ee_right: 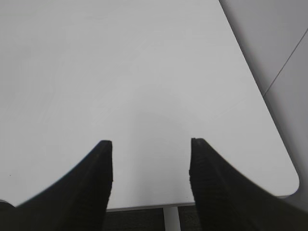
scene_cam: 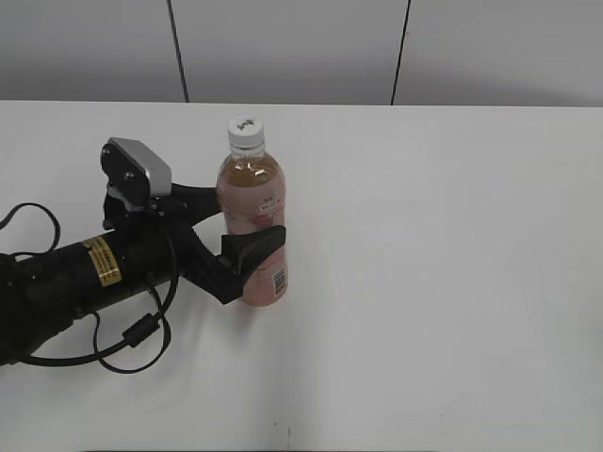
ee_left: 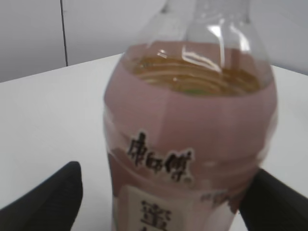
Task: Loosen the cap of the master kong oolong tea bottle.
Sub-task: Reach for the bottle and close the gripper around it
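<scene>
Left gripper point(scene_cam: 247, 247) is open around the upright master kong oolong tea bottle point(scene_cam: 252, 223) at mid-label on the table point(scene_cam: 452, 264); right gripper point(ee_right: 150, 180) hangs open, holding nothing. Risk: twisting the cap point(scene_cam: 245, 133) may spin the bottle if that gripper stays open.

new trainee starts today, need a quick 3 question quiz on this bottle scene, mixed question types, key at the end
1. True or false: the cap is off the bottle.
2. Which gripper has its fingers on either side of the bottle? A left gripper B right gripper
3. Fill in: the right gripper's jaws are ____ with only the table between them.

Key: 1 false; 2 A; 3 open
</scene>
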You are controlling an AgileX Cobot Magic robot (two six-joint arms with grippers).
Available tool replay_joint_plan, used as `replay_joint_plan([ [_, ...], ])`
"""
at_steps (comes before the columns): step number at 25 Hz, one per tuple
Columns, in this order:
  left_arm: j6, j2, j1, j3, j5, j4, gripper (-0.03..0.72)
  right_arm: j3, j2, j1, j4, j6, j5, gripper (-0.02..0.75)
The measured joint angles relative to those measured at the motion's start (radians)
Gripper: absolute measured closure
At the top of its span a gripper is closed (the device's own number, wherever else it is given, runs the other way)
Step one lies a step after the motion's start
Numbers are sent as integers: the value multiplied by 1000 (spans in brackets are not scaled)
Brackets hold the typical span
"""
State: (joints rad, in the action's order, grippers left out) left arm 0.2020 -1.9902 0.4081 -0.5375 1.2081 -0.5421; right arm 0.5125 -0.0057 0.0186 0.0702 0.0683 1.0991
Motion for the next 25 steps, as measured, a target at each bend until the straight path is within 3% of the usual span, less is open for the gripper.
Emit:
replay_joint_plan([
  [10, 12, -64, 18, -76, -2, -17, 111, 0, 0, 0, 0, 0, -1, 342],
  [16, 9, -68, 28, -89, -2, -14, 292, 0, 0, 0, 0, 0, -1, 342],
  [25, 7, -68, 28, -89, -4, -13, 300, 0, 0, 0, 0, 0, -2, 342],
])
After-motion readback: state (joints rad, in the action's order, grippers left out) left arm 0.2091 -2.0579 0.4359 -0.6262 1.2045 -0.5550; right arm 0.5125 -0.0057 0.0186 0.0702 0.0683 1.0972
